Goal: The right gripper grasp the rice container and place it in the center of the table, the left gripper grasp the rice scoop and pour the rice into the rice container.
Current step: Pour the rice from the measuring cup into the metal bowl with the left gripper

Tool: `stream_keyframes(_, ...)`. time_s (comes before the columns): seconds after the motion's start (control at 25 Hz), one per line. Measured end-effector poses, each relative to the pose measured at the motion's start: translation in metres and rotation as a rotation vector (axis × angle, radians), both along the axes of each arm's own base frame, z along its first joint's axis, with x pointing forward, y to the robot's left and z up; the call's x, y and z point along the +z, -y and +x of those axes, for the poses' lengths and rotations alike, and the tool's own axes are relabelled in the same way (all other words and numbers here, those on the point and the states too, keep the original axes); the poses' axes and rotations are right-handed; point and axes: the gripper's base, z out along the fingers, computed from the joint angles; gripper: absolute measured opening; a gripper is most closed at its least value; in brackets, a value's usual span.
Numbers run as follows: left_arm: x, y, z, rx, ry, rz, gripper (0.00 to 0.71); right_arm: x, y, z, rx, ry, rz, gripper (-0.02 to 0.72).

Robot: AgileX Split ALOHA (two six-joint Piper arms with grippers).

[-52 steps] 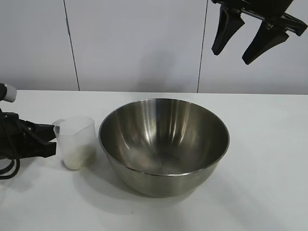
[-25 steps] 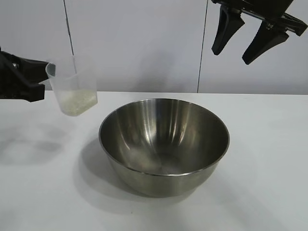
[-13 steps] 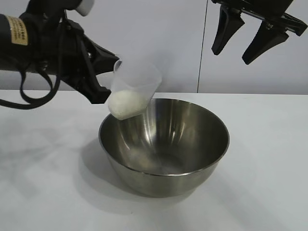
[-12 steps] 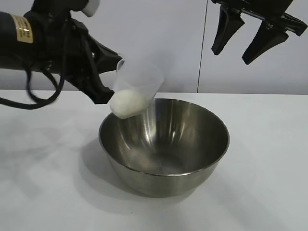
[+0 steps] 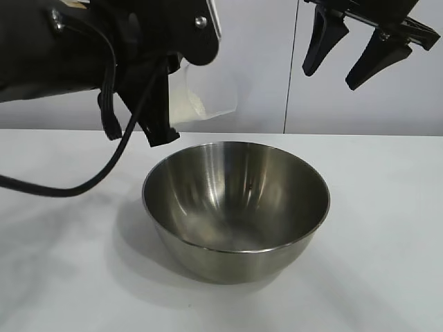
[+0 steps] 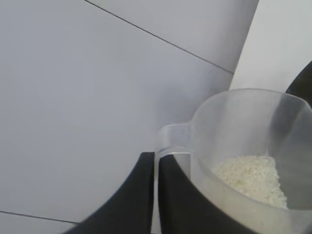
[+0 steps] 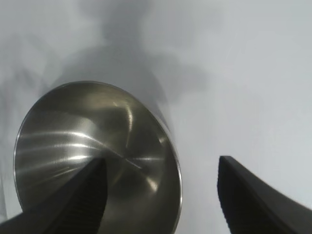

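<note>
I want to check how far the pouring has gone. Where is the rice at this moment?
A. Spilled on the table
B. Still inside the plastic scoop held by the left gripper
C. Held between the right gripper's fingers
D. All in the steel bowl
B: the rice lies inside the tilted rice scoop that the left gripper holds above the rice container, whose inside shows no grains.
</note>
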Motion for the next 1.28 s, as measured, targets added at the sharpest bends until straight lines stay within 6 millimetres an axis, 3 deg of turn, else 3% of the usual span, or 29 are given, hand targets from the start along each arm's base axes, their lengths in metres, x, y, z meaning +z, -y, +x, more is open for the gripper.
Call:
stream_keyframes(0.52, 0.006, 0.023, -0.021, -0.205, 0.26, 0.354, 0.009, 0.0, 0.0, 0.0, 0.0, 0.0, 0.0, 0.452)
stream_keyframes(1.04, -0.01, 0.028, -0.027, -0.377, 0.324, 0.742, 0.009, 0.001, -0.002, 0.0, -0.003, -0.004, 0.025, 0.452)
stream_keyframes(1.28, -0.01, 0.028, -0.027, -0.39, 0.348, 0.795, 0.009, 0.001, -0.003, 0.0, -0.005, -0.007, 0.045, 0.452)
